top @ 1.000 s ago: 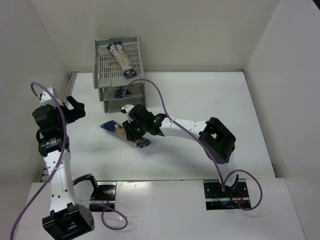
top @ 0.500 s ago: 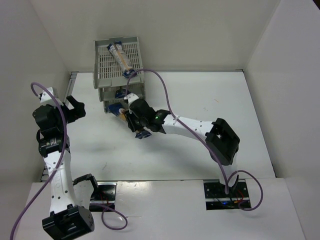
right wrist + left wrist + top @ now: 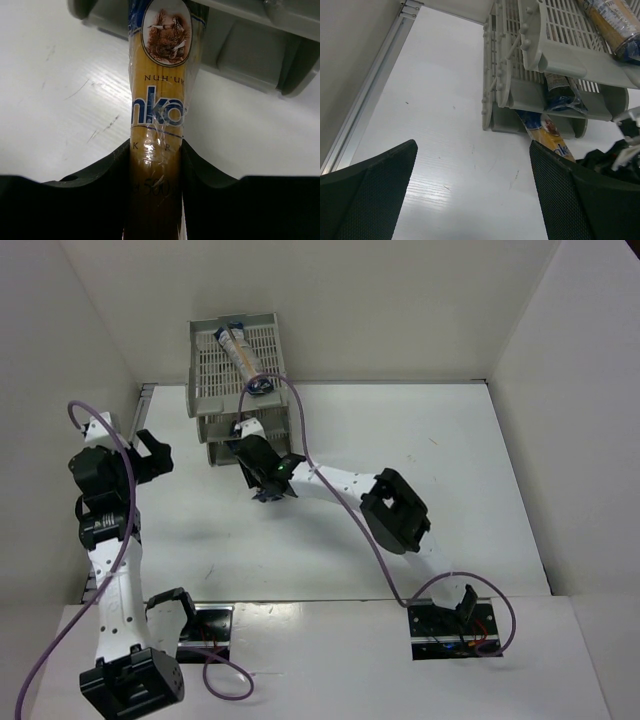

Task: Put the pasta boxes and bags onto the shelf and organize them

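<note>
**One bag pinched at the bottom tier, my other claw spread and idle**

My left claw (image 3: 472,197) hangs at the left side of the desk (image 3: 450,460), well apart from the shelf (image 3: 212,375). Its fingers (image 3: 370,200) are spread wide with nothing between them.

The shelf stands at the back of the desk. A pasta bag (image 3: 243,353) lies slantwise in its top tier. A second bag (image 3: 560,92) lies in the middle tier, its dark blue end at the front lip.

Just right of that, my right claw (image 3: 156,200) is pressed on the yellow middle of a third bag (image 3: 161,112). This bag's round-labelled far end reaches under the front lip of the tier above, at the lowest tier. Its near blue end sticks out behind my fingers.
</note>
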{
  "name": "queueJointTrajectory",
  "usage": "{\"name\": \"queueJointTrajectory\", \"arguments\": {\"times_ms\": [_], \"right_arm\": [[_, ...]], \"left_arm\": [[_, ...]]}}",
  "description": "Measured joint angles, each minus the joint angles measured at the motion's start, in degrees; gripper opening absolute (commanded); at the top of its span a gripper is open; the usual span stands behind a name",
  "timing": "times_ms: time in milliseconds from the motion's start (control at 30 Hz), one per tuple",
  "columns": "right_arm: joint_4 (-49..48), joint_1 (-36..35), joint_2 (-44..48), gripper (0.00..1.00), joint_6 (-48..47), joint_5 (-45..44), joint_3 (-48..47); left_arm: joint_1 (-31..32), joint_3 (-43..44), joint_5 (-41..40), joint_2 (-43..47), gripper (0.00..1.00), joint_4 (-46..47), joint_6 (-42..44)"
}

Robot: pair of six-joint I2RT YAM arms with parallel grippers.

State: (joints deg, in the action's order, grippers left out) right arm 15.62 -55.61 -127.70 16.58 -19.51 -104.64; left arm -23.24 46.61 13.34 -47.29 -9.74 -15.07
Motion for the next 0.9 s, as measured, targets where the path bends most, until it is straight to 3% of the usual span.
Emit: {"name": "queueJointTrajectory", "arguments": {"times_ms": [267,333,400,433,567,667,733,900], "right_arm": [[1.81,0.22,-11.13,0.0,3.61,-7.21,-11.28],[1.99,0.33,-14.1,0.22,3.96,-9.33,-15.74],[2.01,0.52,-16.09,0.56,4.17,-10.56,-18.4],[1.99,0.66,-16.59,0.81,4.2,-10.8,-18.91],[1.49,0.87,-16.0,1.0,3.74,-9.62,-18.03],[1.36,1.03,-12.04,0.98,1.68,-4.98,-11.93],[1.84,1.09,-7.65,0.9,-0.76,-0.33,-5.79],[1.38,0.85,8.59,0.04,-10.23,12.72,11.65]], "left_arm": [[2.29,0.0,-1.03,-0.79,1.0,0.46,1.27],[3.04,0.0,-1.42,-1.44,1.0,0.52,1.73],[3.58,0.0,-1.62,-2.16,1.0,0.61,2.03],[3.76,0.0,-1.68,-2.49,1.0,0.7,2.58],[3.96,0.0,-2.21,-2.99,1.0,0.81,3.1],[3.96,0.0,-2.54,-2.97,1.0,0.85,3.15],[3.96,0.0,-2.64,-2.89,1.0,0.79,3.13],[4.35,-0.02,-2.62,-1.55,1.0,0.83,3.1]]}}
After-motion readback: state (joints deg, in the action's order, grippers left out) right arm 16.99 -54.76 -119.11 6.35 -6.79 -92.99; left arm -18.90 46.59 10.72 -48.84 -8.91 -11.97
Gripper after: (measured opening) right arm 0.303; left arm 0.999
